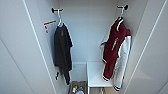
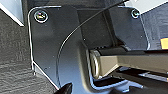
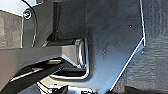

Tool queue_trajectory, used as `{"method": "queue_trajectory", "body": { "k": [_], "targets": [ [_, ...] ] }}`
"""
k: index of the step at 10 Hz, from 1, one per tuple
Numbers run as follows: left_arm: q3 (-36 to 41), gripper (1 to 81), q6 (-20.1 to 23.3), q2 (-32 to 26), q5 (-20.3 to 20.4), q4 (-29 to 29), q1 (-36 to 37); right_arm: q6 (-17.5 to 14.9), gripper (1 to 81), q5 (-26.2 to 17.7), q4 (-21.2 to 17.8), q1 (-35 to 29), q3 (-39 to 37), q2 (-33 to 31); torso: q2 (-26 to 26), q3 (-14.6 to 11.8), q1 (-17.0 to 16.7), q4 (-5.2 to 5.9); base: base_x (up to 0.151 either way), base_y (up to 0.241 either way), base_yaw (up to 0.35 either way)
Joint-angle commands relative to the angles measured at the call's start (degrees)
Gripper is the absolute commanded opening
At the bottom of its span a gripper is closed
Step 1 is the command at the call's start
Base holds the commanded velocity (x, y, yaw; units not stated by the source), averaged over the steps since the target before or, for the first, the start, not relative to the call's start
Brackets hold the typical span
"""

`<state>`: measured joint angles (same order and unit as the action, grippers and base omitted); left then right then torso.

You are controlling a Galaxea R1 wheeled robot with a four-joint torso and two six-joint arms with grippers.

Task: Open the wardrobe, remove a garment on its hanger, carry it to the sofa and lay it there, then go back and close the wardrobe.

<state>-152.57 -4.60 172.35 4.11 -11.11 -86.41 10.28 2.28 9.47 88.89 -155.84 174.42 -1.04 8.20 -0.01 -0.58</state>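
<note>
Garment hangs lengthwise from its hanger on the right-hand peg of the open wardrobe, favouring my right arm, I judge; both grippers are fully open.

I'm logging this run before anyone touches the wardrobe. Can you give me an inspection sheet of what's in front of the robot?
Surface: white shelf low inside, bare where seen.
Job's things: wardrobe open; maroon jacket on its hanger, hooked on the right peg.
Clutter: black T-shirt on the left peg; small coloured items at the bottom; orange-edged label on the left wall.
Claws: both fully open.
Cables: thin black cable across the left wrist plate.
Surroundings: dark carpet.
</note>
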Motion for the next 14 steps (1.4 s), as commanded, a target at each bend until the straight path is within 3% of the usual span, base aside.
{"method": "queue_trajectory", "body": {
  "k": [1,14],
  "targets": [
    [0.2,81.1,0.2,-0.3,-3.1,-0.5,1.7,-0.2,81.1,-3.5,0.7,-1.7,0.3,0.2,0.0,0.0,0.0,0.0,0.107,0.0,0.0],
    [0.2,81.1,0.2,-0.1,-3.1,-0.5,1.7,0.0,81.1,-3.6,0.5,-1.8,0.0,0.2,0.0,0.0,0.0,0.0,0.107,0.0,0.0]
  ]
}}
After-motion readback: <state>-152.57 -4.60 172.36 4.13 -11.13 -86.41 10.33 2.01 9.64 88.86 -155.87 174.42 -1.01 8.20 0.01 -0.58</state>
